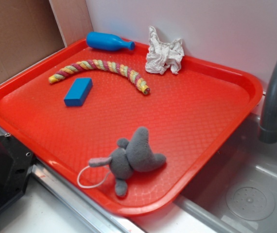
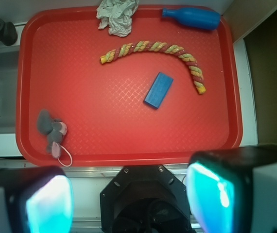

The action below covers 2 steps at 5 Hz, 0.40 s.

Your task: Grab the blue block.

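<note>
Wrist view, blue block (image 2: 158,90) unmarked on red tray (image 2: 129,141), jaws released, well apart from it.

We count one blue block (image 1: 78,91), one blue bottle (image 1: 109,42), one twisted rope (image 1: 101,70), one crumpled cloth (image 1: 163,53) and one grey plush mouse (image 1: 130,159) on one red tray (image 1: 201,121).

exterior view looks obliquely down, wrist view straight down from high up — both share the red tray (image 1: 235,104) (image 2: 129,155).
</note>
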Each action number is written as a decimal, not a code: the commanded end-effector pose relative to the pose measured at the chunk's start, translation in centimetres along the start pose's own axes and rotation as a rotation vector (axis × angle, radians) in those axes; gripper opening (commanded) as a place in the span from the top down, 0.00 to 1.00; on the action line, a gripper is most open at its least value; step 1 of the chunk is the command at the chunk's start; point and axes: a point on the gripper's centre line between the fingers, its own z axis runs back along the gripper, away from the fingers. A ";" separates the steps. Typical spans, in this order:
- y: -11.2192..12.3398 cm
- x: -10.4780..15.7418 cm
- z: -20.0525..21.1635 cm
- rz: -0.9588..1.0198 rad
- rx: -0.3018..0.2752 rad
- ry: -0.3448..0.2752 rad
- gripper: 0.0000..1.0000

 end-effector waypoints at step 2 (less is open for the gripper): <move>3.2 2.6 -5.1 0.181 0.054 -0.011 0.00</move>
